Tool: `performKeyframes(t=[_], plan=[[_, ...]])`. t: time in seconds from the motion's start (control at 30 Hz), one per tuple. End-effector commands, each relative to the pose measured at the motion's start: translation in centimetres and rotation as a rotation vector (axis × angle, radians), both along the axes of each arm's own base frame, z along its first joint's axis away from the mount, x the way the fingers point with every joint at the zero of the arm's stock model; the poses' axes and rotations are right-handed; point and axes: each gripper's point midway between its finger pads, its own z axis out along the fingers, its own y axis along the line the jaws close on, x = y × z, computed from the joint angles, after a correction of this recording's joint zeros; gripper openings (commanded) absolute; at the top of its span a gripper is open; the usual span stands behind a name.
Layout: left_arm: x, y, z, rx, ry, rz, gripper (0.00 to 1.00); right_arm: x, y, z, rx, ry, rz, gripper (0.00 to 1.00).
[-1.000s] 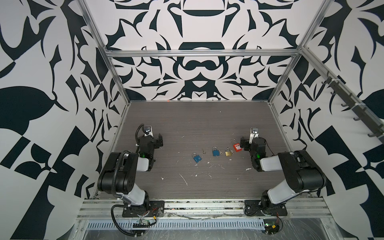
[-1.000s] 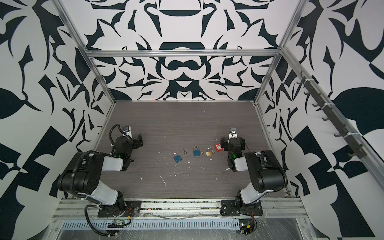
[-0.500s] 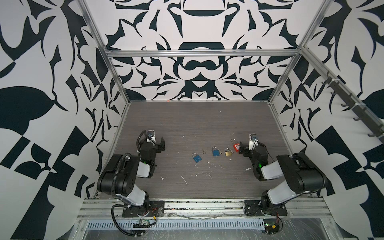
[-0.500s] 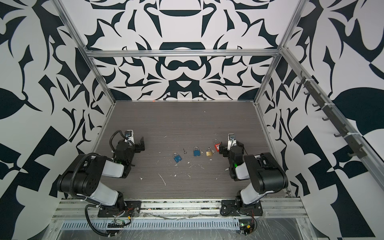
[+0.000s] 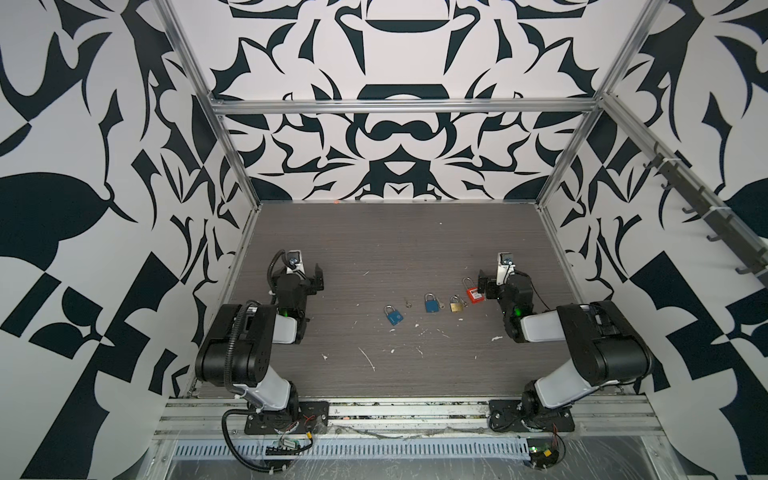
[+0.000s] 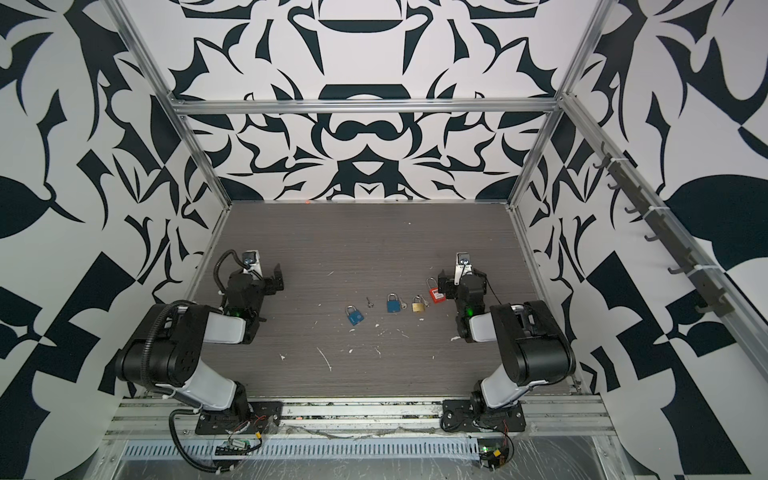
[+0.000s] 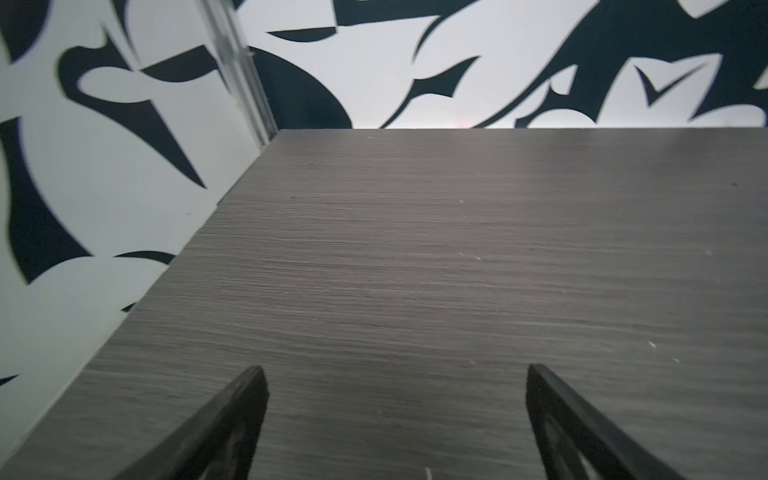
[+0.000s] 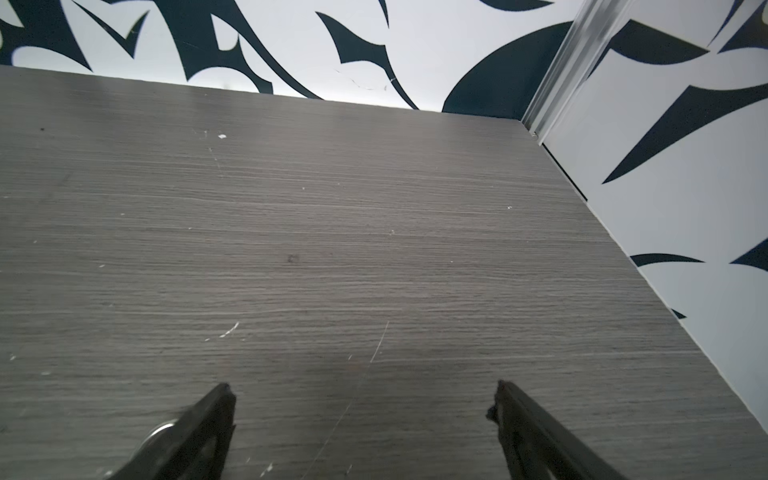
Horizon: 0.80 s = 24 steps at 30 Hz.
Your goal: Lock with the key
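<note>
Crouching, left gripper (image 7: 395, 372), right gripper (image 8: 365, 388), agape

left pincer (image 7: 395, 376): jaws spread wide | right pincer (image 8: 363, 392): jaws spread wide | arms: folded low

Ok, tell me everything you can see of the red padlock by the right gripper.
The red padlock lies flat on the grey table, rightmost of four locks, beside the brass padlock. Body looks like red plastic with a white label; its long thin silver shackle points toward the back wall. Latched or not: too small to tell. The open right gripper stands right beside it; contact unclear.
</note>
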Motion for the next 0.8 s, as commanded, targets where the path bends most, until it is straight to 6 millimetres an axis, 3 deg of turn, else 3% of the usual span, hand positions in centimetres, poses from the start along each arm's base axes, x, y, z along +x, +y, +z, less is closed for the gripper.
performKeyframes(t=[0.0,0.77], plan=[[-0.33,-0.94,-1.03,-0.048,0.065,-0.042,0.99,-0.04,-0.32,0.15,0.007,0.008,-0.017,0.99],[-0.12,-1.66,-0.90,-0.031,0.050,-0.078,1.00,-0.03,-0.31,0.12,0.007,0.011,-0.017,1.00]])
